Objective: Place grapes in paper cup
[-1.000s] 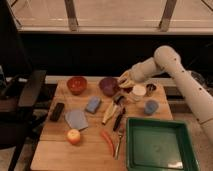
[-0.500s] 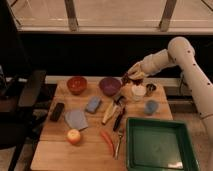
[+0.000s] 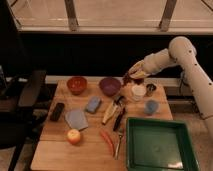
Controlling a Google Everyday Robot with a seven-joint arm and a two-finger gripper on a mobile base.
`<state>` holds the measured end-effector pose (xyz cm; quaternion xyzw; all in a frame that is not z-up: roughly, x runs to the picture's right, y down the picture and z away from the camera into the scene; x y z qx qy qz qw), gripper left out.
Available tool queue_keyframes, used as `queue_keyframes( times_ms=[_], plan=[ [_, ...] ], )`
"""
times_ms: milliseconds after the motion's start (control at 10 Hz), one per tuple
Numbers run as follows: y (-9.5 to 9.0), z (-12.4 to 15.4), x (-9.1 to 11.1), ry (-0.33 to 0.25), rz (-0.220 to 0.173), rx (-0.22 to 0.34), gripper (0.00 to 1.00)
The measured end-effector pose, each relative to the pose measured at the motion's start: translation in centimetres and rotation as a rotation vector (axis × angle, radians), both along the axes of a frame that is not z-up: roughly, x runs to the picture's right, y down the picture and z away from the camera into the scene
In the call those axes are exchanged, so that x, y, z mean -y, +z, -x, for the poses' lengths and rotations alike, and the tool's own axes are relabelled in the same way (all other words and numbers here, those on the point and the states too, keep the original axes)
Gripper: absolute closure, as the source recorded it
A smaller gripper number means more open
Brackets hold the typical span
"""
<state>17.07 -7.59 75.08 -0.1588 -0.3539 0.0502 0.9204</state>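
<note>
- Since the earlier frames the arm has swung up and right; the pincer now sits higher, right of centre in the upper half of the frame, above and slightly left of the paper cup.
- Pincer is closed on the grapes: a dark reddish clump hangs at its tip, off the tabletop, just above the cup's rim level and not inside it.
- Count, bowls: two. One red-orange bowl at the upper left of the tabletop, one purple bowl just right of it. Cannot tell what either holds.
- Count, cups: three. White paper cup near the upper right edge, small metal cup just beside it on the right, light blue cup below them. Cannot tell the contents of any.
- One green tray fills the lower right; its floor looks bare.
- One apple at lower left, one red pepper lying diagonally near bottom centre.
- One blue sponge, one grey-blue cloth, one dark block at the left side.
- Centre cluster: a pale banana-like item and dark-handled utensils, close together, left of and below the paper cup.
- Purple bowl is the nearest neighbour left of the pincer; the metal cup is tight against the paper cup's right side.
</note>
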Motion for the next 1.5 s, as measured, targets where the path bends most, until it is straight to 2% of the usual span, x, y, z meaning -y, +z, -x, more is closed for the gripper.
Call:
queue_keyframes(
  times_ms=[200, 300, 500, 800, 900, 1100, 1200, 1500],
  plan=[
    [-0.2, -3.2, 0.1, 0.038, -0.024, -0.05, 1.0],
    [-0.2, -3.9, 0.1, 0.043, -0.027, -0.066, 1.0],
    [0.5, -4.7, -0.4, 0.025, -0.011, -0.124, 1.0],
    [1.6, -4.8, -1.7, -0.002, 0.021, -0.141, 1.0],
    [2.5, -4.7, -2.5, -0.011, 0.042, -0.145, 1.0],
    [3.5, -5.2, -3.5, -0.006, 0.073, -0.15, 0.98],
    [3.8, -5.3, -3.8, -0.004, 0.086, -0.15, 0.91],
    [4.7, -5.8, -4.2, 0.003, 0.112, -0.159, 0.59]
  ],
)
